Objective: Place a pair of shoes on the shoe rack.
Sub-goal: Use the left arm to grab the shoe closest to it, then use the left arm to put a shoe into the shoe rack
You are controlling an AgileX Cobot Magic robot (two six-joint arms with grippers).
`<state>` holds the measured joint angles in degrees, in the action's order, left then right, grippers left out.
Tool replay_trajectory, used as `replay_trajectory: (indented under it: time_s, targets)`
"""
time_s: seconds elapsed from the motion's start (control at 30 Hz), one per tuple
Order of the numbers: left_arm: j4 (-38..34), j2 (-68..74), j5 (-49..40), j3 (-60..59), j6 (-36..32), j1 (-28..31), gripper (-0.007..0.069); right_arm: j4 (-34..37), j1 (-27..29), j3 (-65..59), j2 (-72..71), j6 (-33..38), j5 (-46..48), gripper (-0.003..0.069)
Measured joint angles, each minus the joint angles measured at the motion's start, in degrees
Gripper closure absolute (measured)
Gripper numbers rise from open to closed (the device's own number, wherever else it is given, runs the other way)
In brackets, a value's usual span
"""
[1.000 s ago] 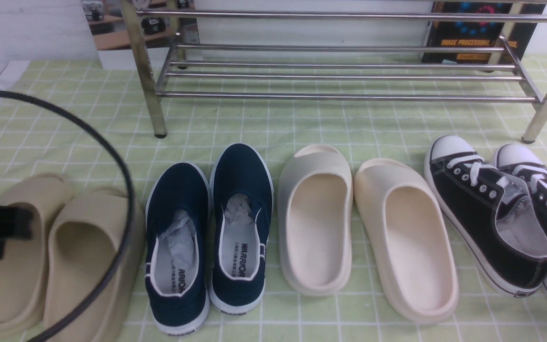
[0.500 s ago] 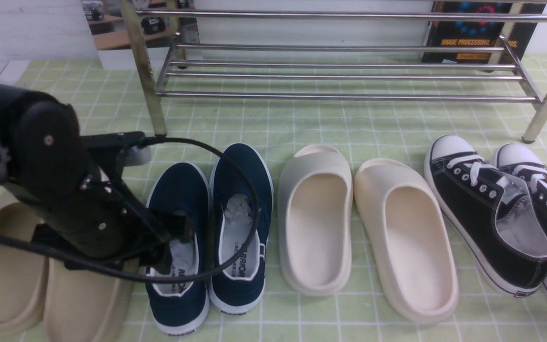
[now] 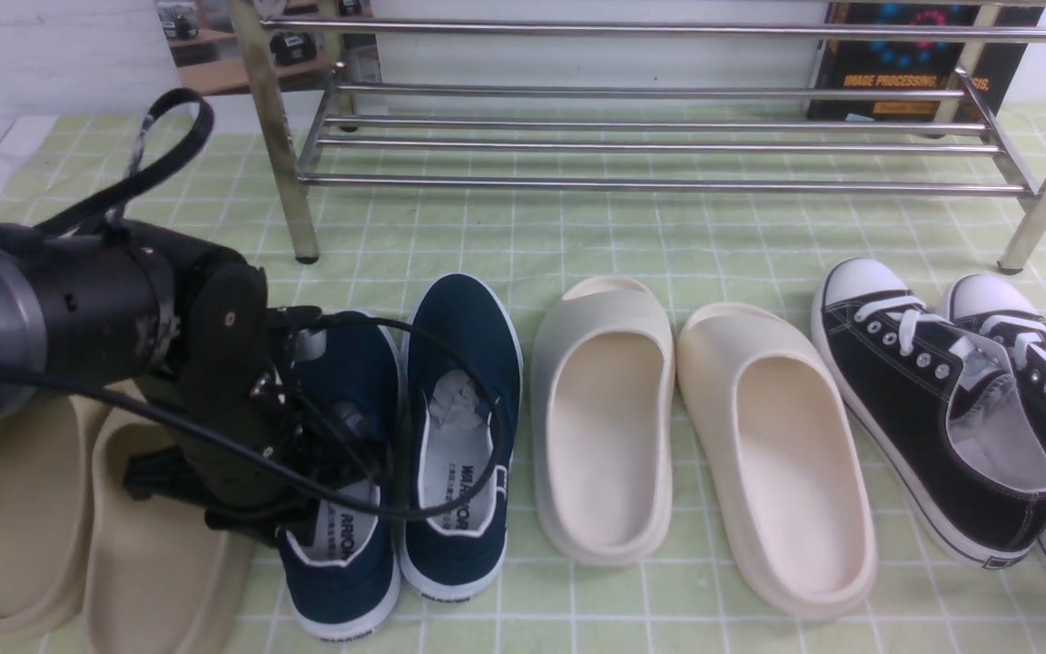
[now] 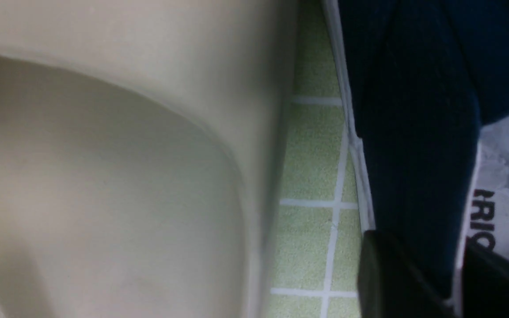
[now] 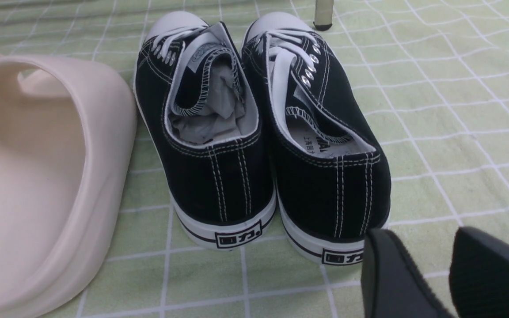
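While flat, shoe rim (image 4: 413, 154) within pincer (image 4: 422, 265).

Navy shoes (image 3: 459, 336), white trim; chrome rack (image 3: 650, 185); green checked cloth (image 3: 577, 236); slides (image 3: 24, 509) seemingly beige.

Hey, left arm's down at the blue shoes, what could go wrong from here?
The left gripper straddles only the thin side wall of the left navy shoe, so the shoe may tilt or slip when lifted. The arm's cable loops over the right navy shoe and could drag it. The shoe rack leg stands straight ahead, an easy knock.
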<state>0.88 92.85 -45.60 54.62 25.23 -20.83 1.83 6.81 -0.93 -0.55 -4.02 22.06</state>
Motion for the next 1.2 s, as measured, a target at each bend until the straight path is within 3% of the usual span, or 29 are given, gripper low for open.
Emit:
replay_trajectory:
  time_s: [0.07,0.3,0.47,0.87,1.2]
  targets:
    - [0.1,-0.6,-1.5,0.8,0.0,0.0,0.0603,0.0,0.0,0.0,0.0,0.0,0.0,0.0414]
    - [0.4,-8.6,-14.0,9.2,-2.5,0.0,0.0607,0.0,0.0,0.0,0.0,0.0,0.0,0.0414]
    - [0.0,-9.9,-16.2,17.7,-4.1,0.0,0.0607,0.0,0.0,0.0,0.0,0.0,0.0,0.0414]
    - [1.3,7.6,-16.7,35.9,-5.4,0.7,0.0607,0.0,0.0,0.0,0.0,0.0,0.0,0.0414]
    - [-0.9,22.0,-16.2,55.2,-5.6,6.3,0.0607,0.0,0.0,0.0,0.0,0.0,0.0,0.0414]
